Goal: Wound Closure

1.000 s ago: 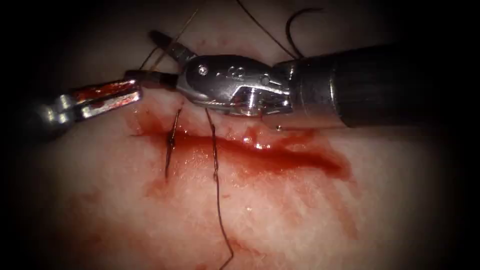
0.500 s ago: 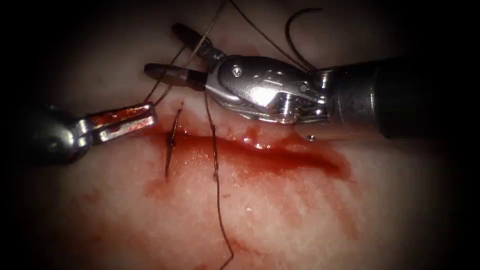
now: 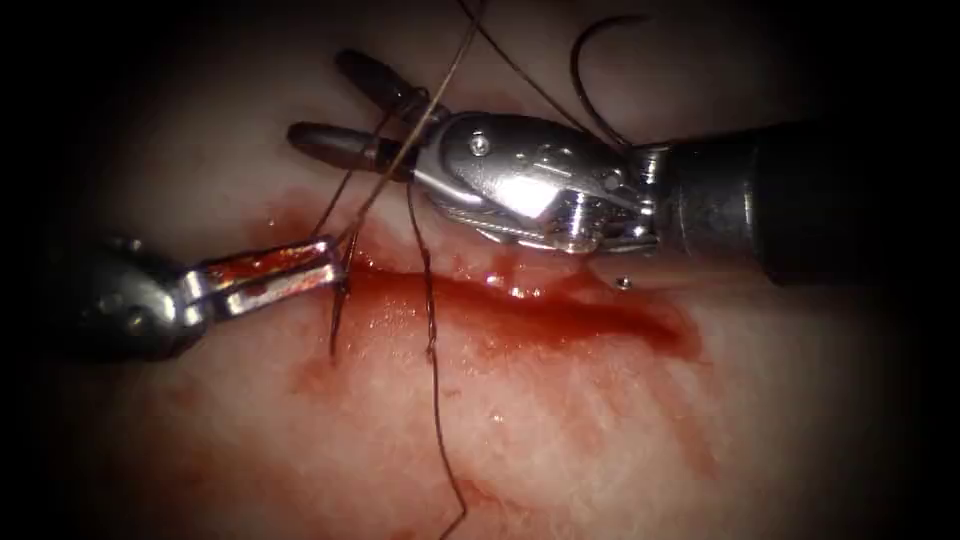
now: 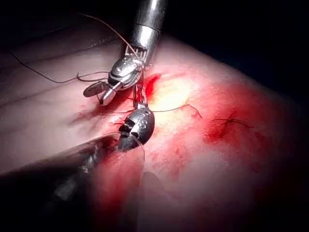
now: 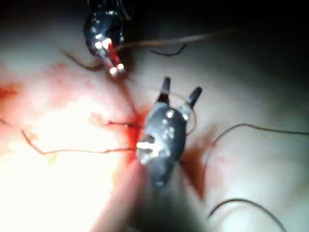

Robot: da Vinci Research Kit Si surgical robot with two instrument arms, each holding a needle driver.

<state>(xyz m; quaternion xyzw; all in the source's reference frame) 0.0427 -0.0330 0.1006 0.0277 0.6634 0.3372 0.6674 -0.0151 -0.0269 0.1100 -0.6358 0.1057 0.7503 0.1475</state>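
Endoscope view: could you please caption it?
Left claw grips thread beside the cut; right claw open, empty; needle lies free on tissue.

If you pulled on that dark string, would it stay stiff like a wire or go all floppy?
Probably floppy: the thread lies in loose wavy curves across the cut. It looks thin and light. The red fluid around it may make it slippery.

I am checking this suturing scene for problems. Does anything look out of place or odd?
The needle lies loose on the tissue behind the right tool, held by neither tool. Thread is draped across the right tool's open jaws. The left tool, jaws shut, grips thread at the cut's left end. Red fluid pools there.
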